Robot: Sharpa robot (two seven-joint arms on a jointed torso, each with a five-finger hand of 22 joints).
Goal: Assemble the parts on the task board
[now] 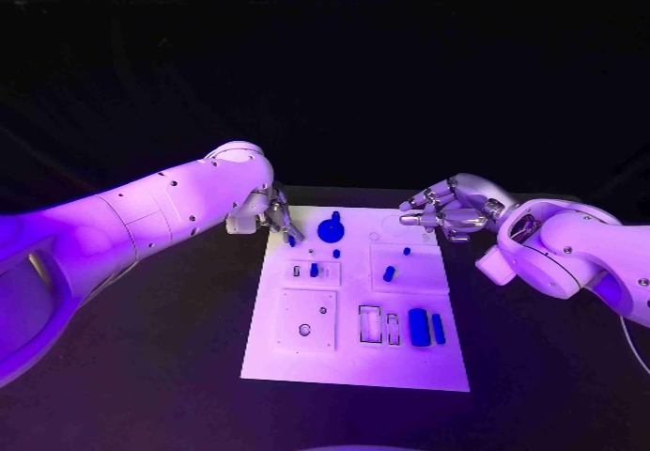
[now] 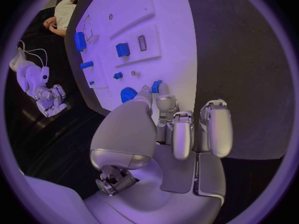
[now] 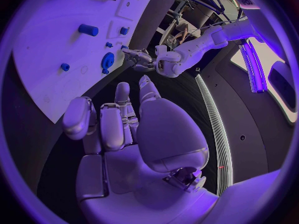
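The task board (image 1: 355, 362) lay in the middle of the black table (image 1: 149, 376), its long side running away from the robot, so both arms could reach it from either flank. The left hand (image 1: 275, 218) had its fingertips down at the board's far left corner, where a small blue part (image 1: 291, 241) sat right at them; in the left wrist view that small blue part (image 2: 156, 86) seemed to sit at 2 fingertips that had not yet closed on it, so I judged it about to be grasped rather than already held. Just beside it stood a round blue part (image 1: 331, 228) with a peg on top. The right hand (image 1: 444, 214) hovered off the board's far right corner, fingers curled in with nothing in them, probably parked clear so the left could work. Nearer the robot, 2 upright blue blocks (image 1: 426, 328) waited on the board's right side, with smaller pegs (image 1: 389, 273) mid-board. The assembly looked early, with most parts still loose.
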